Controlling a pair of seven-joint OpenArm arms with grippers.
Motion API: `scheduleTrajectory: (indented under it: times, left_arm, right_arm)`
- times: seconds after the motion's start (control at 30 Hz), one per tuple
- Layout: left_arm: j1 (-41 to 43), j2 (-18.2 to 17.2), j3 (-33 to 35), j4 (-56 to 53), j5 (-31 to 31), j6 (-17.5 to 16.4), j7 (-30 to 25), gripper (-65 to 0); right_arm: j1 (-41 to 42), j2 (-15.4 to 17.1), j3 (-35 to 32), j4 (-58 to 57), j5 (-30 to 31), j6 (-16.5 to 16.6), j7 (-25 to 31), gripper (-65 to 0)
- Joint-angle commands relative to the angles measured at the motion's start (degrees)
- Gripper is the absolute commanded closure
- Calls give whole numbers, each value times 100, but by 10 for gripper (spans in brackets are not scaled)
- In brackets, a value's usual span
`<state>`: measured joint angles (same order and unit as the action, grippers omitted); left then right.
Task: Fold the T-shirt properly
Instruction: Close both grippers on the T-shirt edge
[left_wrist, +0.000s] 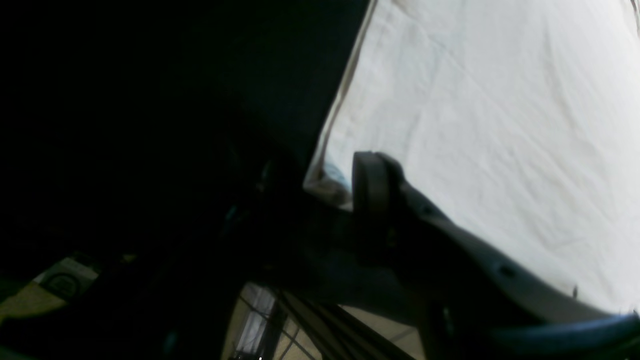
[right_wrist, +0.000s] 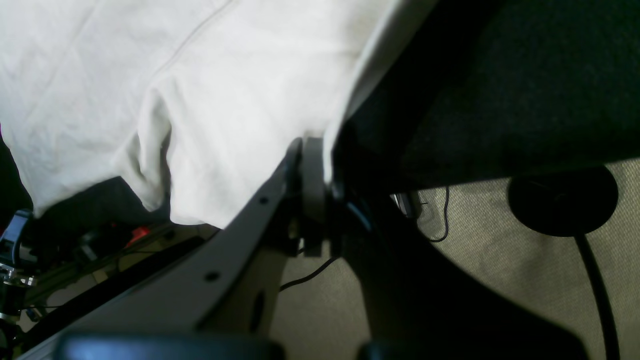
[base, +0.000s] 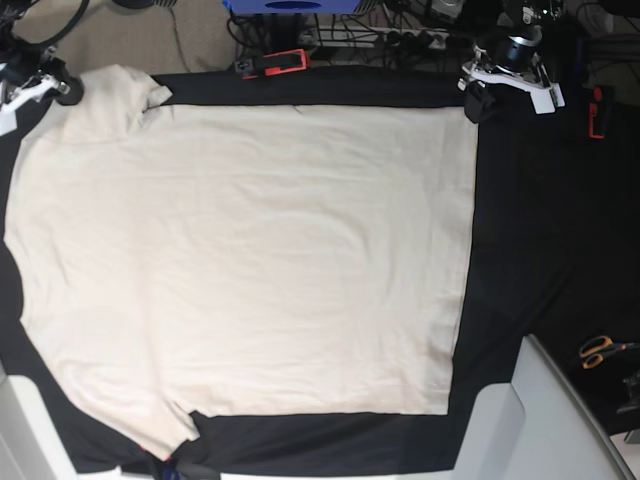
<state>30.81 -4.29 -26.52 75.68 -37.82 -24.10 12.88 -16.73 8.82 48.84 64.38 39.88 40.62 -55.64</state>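
While orange-handled scissors (base: 603, 350) lie well apart, the cream cotton T-shirt (base: 250, 260) covers the black-clothed counter (base: 530, 230); right tool (right_wrist: 312, 165) pinches its edge, left tool (left_wrist: 345, 192) is open at its corner.

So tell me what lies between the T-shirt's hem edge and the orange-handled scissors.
In the base view, only bare black tablecloth lies between the T-shirt hem and the scissors, apart from the corner of a grey slab at the bottom.

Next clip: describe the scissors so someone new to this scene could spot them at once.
Start from the cream T-shirt spread over the black tablecloth in the base view. Go past its straight hem to that view's right edge: the scissors lie there, small, the only thing with orange handles on that dark side.
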Motion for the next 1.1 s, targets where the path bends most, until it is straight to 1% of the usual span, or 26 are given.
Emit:
scheduleTrajectory:
  times: [0.0, 0.3, 0.43, 0.47, 1.07]
  left_arm:
    - [53, -32, -7, 23, -46, -47, -9, -224]
    - [-184, -32, 28, -416, -46, -56, 8, -224]
    - [-184, -41, 309, -460, -46, -592, 8, -224]
    - [-184, -32, 327, -460, -46, -663, 8, -224]
    - [-184, -23, 283, -460, -29, -663, -18, -221]
  right_arm:
    - [-81, 2, -36, -34, -370, -62, -252, -5]
    - [-81, 10, -36, -34, -370, -62, -252, -5]
    - [-72, 10, -36, -34, -370, -62, -252, -5]
    - [-72, 10, -36, -34, -370, -62, -252, -5]
    - [-72, 10, -44, -34, -370, -62, -252, -5]
